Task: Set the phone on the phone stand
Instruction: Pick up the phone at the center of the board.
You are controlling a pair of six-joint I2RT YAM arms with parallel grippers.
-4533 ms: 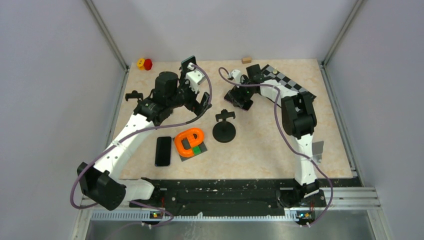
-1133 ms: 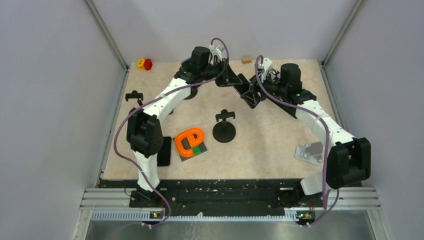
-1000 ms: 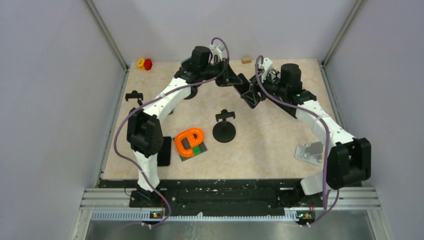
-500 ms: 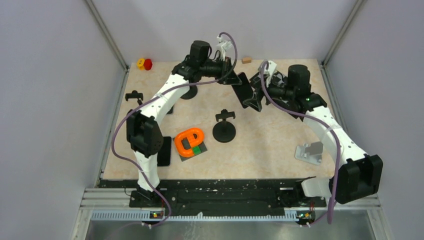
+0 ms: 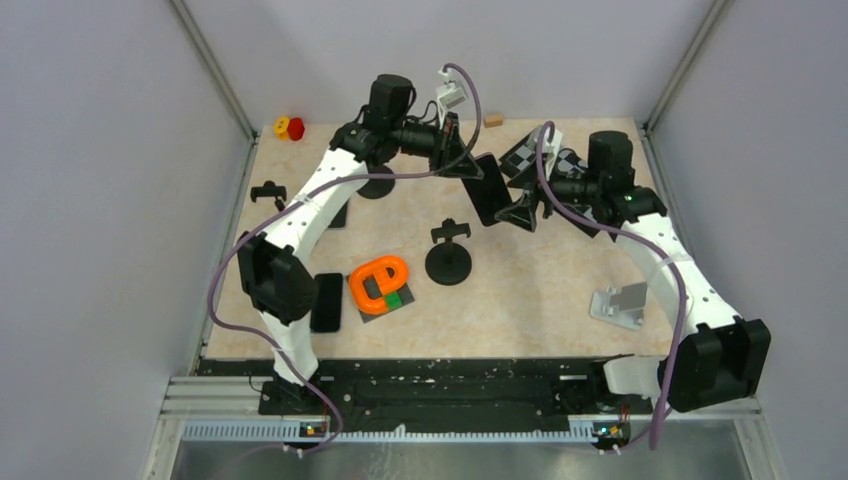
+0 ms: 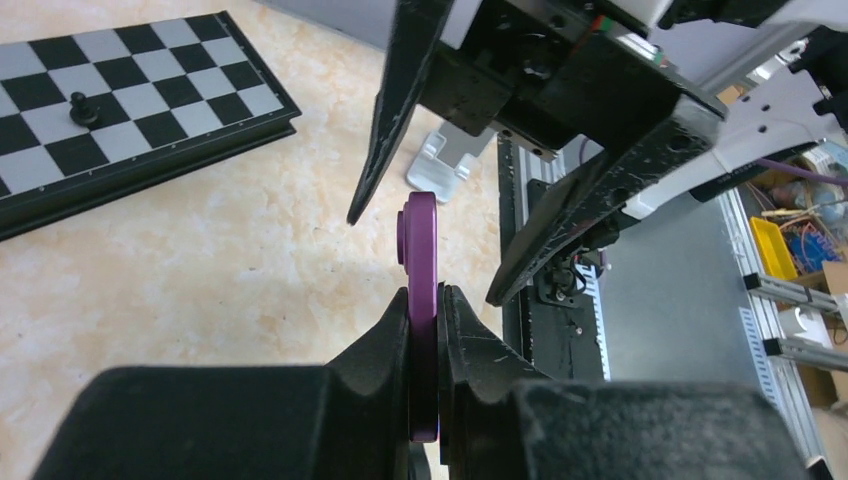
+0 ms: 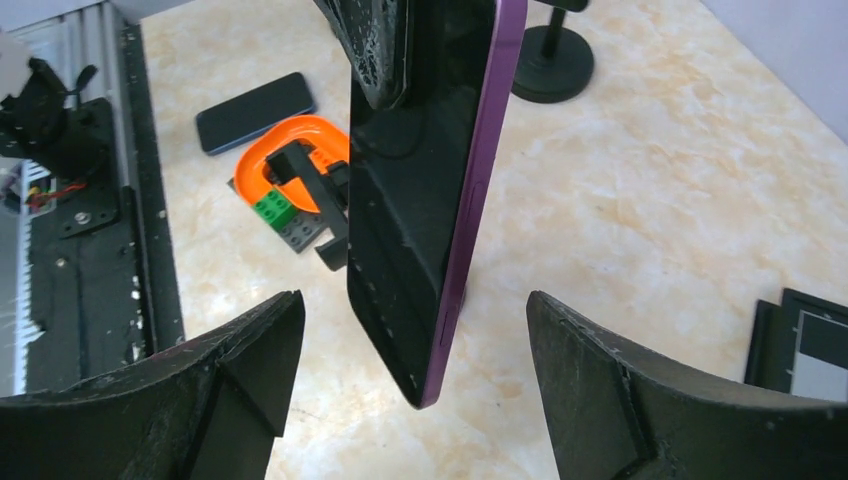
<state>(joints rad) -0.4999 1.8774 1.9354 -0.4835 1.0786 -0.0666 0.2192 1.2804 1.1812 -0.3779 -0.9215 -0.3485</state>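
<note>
**Inspector:** State of the left pincer (image 6: 425, 300)?

**Examiner:** Clenched on the phone (image 6: 418, 220). One finger presses each flat face near its lower end. The purple-edged handset stands on edge in mid-air, well above the bench (image 5: 540, 290).

**Inspector:** And the right pincer (image 7: 412, 305)?

**Examiner:** Released and spread wide. Its fingers stand either side of the phone's free end, with clear air on both sides and no contact. I judge this to be a hand-over. The edge-on hold leaves both faces of the free end bare for the right fingers to close on.

**Inspector:** Where will it be delivered?

**Examiner:** Two candidates. A black stand (image 5: 449, 258) on a round base is at mid-bench. A silver stand (image 5: 620, 302) is on the right arm's side, and passing the phone rightward would favour that one. I cannot tell for certain.

**Inspector:** Other items?

**Examiner:** A second phone (image 5: 325, 302) lies flat beside an orange clamp (image 5: 378, 283). A chessboard (image 6: 110, 100) lies at the far right.

**Inspector:** Any brands or writing?

**Examiner:** None legible. The phone's screen is dark, and I can read no maker's mark on either pincer or stand.
</note>
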